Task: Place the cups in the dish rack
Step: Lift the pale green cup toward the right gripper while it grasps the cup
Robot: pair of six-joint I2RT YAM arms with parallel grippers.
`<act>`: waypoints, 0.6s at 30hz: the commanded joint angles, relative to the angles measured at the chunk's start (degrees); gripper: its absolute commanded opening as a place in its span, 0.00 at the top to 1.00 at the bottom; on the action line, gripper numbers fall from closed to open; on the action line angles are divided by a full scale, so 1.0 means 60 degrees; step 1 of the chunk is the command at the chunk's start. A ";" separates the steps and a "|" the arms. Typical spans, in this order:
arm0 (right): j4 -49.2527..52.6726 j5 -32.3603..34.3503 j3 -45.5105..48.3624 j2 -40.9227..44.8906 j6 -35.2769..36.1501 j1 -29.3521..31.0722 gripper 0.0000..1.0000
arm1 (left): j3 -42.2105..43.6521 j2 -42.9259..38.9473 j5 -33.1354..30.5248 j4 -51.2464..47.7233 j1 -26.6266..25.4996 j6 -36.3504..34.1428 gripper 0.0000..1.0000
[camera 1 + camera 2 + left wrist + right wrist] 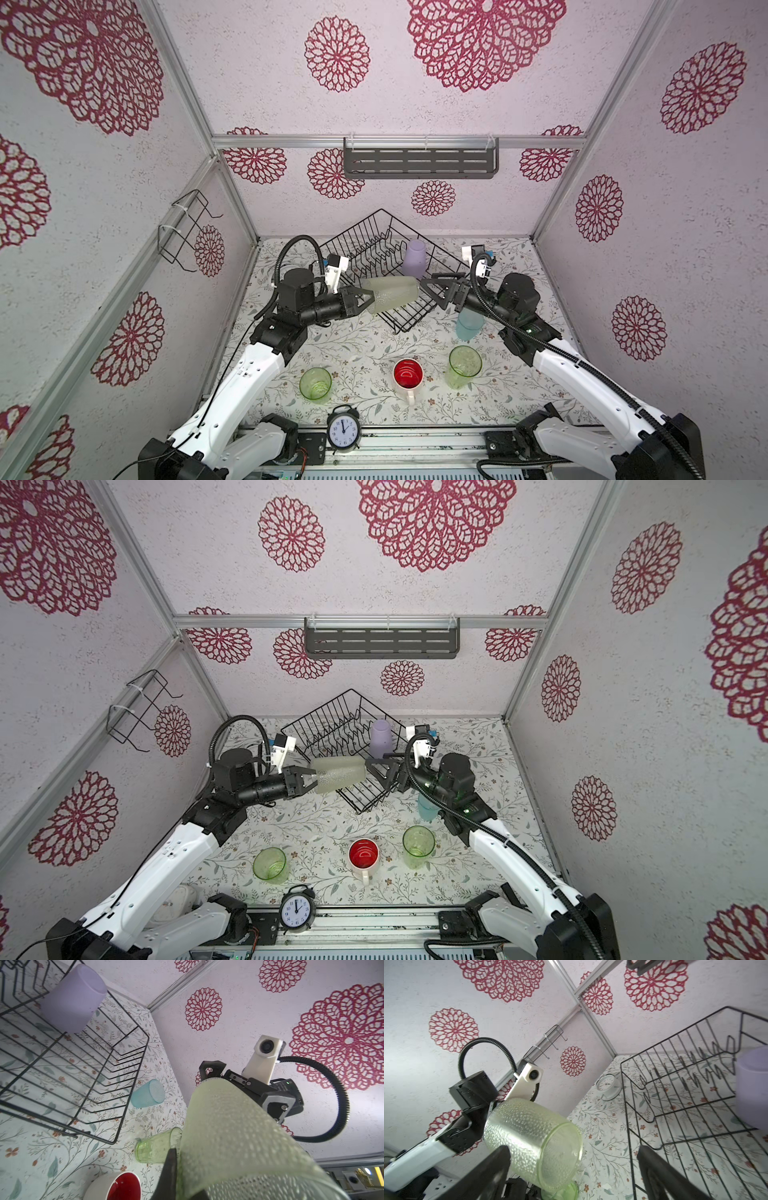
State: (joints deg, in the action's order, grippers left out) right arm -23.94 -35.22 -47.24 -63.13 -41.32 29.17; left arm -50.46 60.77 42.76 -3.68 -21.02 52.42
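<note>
Surface: floral table (pixel 357 345).
Left gripper (pixel 370 300): clenched on pale yellowish cup (pixel 392 294), over dish rack's (pixel 361 235) near edge.
Right gripper (pixel 432 293): released, beside cup.
Risk: I expect pinch slip; cup drops outside rack.

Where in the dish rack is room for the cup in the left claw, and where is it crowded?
Free: in the dish rack, the wire floor between the lilac cup and the near corner, near the pale yellowish cup. Crowded: the tine rows, and the right rim beside the right claw.
</note>
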 commanded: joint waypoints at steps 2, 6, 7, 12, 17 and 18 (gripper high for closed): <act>-0.2142 -0.1806 -0.0102 -0.0610 -0.1839 0.0076 0.01 | 0.0318 -0.0068 0.0596 0.2337 -0.0057 0.1030 1.00; -0.4601 -0.2778 -0.0019 -0.1415 -0.3703 0.0390 0.01 | 0.0338 0.0182 0.0719 0.2527 -0.0115 0.1150 1.00; -0.5093 -0.3020 -0.0112 -0.1621 -0.4116 0.0494 0.01 | 0.0325 0.0252 0.0723 0.2510 -0.0116 0.1163 1.00; -0.6745 -0.3324 -0.0477 -0.2401 -0.5642 0.0825 0.01 | 0.0237 0.0473 0.0774 0.2515 -0.0185 0.1164 1.00; -0.8103 -0.3197 -0.0603 -0.2987 -0.6685 0.0923 0.01 | 0.0184 0.0550 0.0777 0.2376 -0.0218 0.1044 1.00; -0.8306 -0.3184 -0.0647 -0.3082 -0.6858 0.0938 0.02 | 0.0177 0.0564 0.0776 0.2270 -0.0217 0.0967 1.00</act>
State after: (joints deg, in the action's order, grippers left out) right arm -62.63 -53.06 -48.69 -81.32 -76.25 34.54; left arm -48.42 63.83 46.41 8.27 -22.00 58.57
